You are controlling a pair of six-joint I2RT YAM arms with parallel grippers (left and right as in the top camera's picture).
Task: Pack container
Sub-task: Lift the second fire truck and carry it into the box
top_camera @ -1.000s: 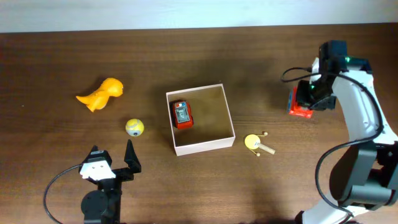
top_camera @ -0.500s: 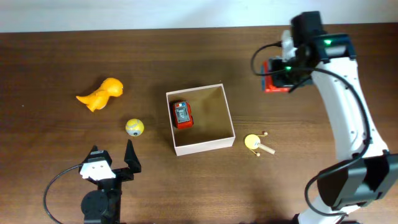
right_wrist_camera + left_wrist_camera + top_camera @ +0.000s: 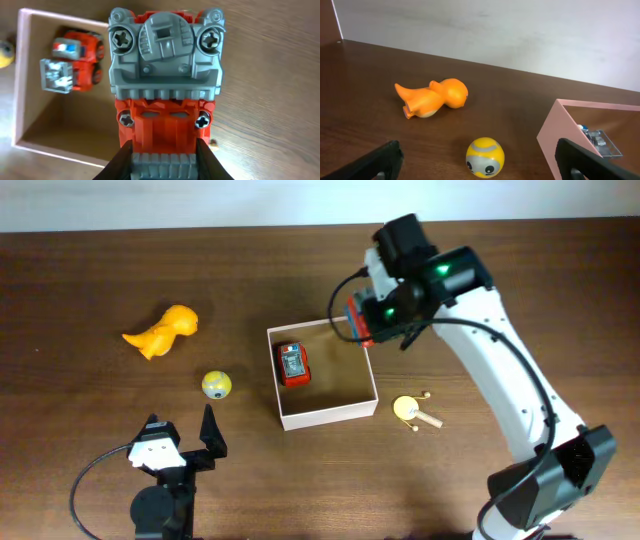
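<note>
the right gripper point(image 3: 164, 161) is clamped on a chunky red and grey plastic toy point(image 3: 164, 75). one finger presses on each side of the toy's red end. the wrist view shows the toy's grey end with two big screws in it.

from above, the white right arm reaches in over the dark brown wooden table point(image 3: 100, 260). it holds the red and grey toy over the far right corner of the square white box with a tan cardboard floor point(image 3: 338, 372). how high the toy hangs over the box cannot be told.

the box sits flat in the middle of the table with its top open. inside it, by the left wall, lies a small red toy car with a grey part point(image 3: 292, 364). the rest of the tan floor is bare.

left of the box, near it, sits a little yellow ball with a face point(image 3: 216, 385). further left and further back lies an orange toy dinosaur point(image 3: 163, 331) on its side. just off the near right corner of the box lies a small yellow toy with a wooden stick point(image 3: 412, 411).

the left gripper point(image 3: 181, 436) is at the near edge of the table. its two black fingers are spread wide apart and hold nothing. the ball and the dinosaur are in front of it.
</note>
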